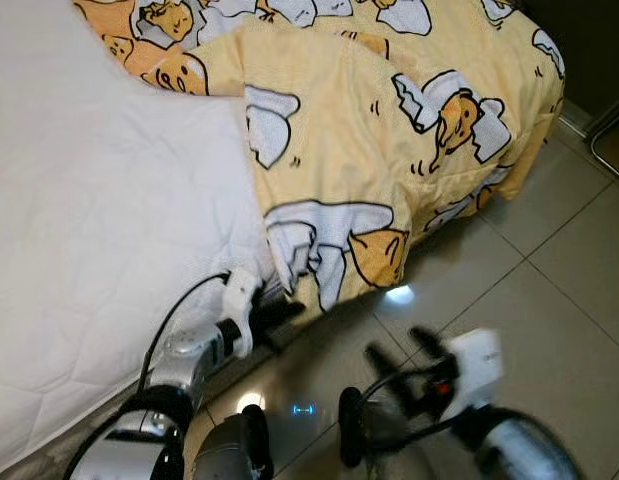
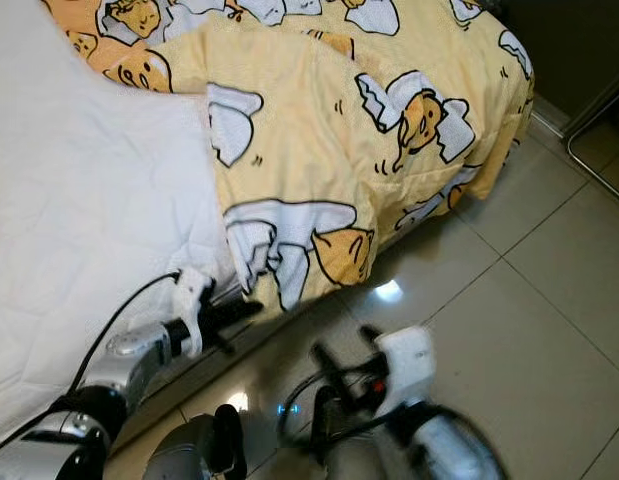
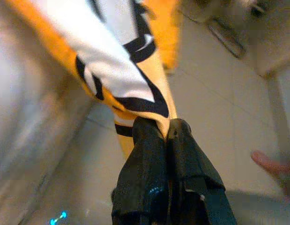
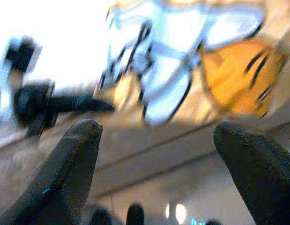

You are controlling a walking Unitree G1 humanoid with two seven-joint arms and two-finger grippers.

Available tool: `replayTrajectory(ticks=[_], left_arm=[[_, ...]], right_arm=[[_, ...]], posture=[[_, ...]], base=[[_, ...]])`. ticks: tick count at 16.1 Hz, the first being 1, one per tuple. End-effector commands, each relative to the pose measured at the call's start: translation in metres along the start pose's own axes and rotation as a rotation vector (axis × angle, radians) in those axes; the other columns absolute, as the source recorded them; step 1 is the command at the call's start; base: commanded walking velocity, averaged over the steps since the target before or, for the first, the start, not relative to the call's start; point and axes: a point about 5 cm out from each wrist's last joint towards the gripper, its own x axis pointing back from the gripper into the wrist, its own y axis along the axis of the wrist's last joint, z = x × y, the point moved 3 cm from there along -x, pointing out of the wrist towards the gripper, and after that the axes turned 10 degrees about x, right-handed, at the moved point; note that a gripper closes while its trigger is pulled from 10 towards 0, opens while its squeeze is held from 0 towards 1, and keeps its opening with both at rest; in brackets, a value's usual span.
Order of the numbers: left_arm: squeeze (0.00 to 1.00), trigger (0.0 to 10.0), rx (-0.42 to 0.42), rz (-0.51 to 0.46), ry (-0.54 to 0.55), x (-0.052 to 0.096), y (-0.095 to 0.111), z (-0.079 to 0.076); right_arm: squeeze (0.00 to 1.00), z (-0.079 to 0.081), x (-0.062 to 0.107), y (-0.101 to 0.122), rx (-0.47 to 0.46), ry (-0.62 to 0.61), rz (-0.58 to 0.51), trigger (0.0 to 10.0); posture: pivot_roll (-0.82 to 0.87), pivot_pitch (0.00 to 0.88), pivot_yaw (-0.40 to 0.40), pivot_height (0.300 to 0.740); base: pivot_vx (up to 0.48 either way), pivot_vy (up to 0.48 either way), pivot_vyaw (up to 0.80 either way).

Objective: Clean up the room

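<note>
The left gripper (image 3: 166, 133) is pinched tight on the low hanging corner of the yellow cartoon blanket (image 1: 389, 150), near the front edge of the bed. The blanket lies rumpled across the far right of the white mattress (image 1: 99, 230). The right gripper (image 1: 399, 345) hangs over the tiled floor (image 1: 549, 300) with its fingers wide apart. The pinch holds only a thin bit, so a hard tug could make it slip out.
</note>
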Motion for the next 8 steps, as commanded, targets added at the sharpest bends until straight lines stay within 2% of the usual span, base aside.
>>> replayTrajectory(ticks=[1, 2, 4, 5, 8], left_arm=[[0.00, 0.0, -0.017, 0.046, -0.073, -0.001, -0.012, -0.010], [0.00, 0.0, -0.026, 0.057, -0.142, -0.004, -0.015, -0.020], [0.00, 0.0, -0.031, 0.070, -0.176, -0.006, -0.017, -0.025], [0.00, 0.0, -0.062, 0.111, -0.272, -0.009, -0.029, -0.041], [0.00, 0.0, -0.120, 0.187, -0.421, -0.007, -0.055, -0.066]], right_arm=[[0.00, -0.002, 0.004, 0.003, -0.013, -0.002, -0.008, 10.0], [0.00, -0.001, 0.002, 0.004, -0.005, 0.004, -0.012, 10.0], [0.00, -0.001, 0.000, 0.005, -0.001, 0.009, -0.015, 10.0], [0.00, 0.002, -0.003, 0.010, 0.005, 0.021, -0.026, 10.0], [0.00, 0.003, -0.006, 0.014, 0.007, 0.040, -0.035, 10.0]], posture=[[-0.23, 0.246, 0.001, 0.740], [-0.23, 0.245, 0.002, 0.740], [-0.23, 0.242, 0.002, 0.740], [-0.23, 0.238, 0.001, 0.740], [-0.23, 0.228, 0.003, 0.740]], base=[[0.000, 0.000, 0.00], [0.000, 0.000, 0.00], [0.000, 0.000, 0.00], [0.000, 0.000, 0.00], [0.000, 0.000, 0.00]])
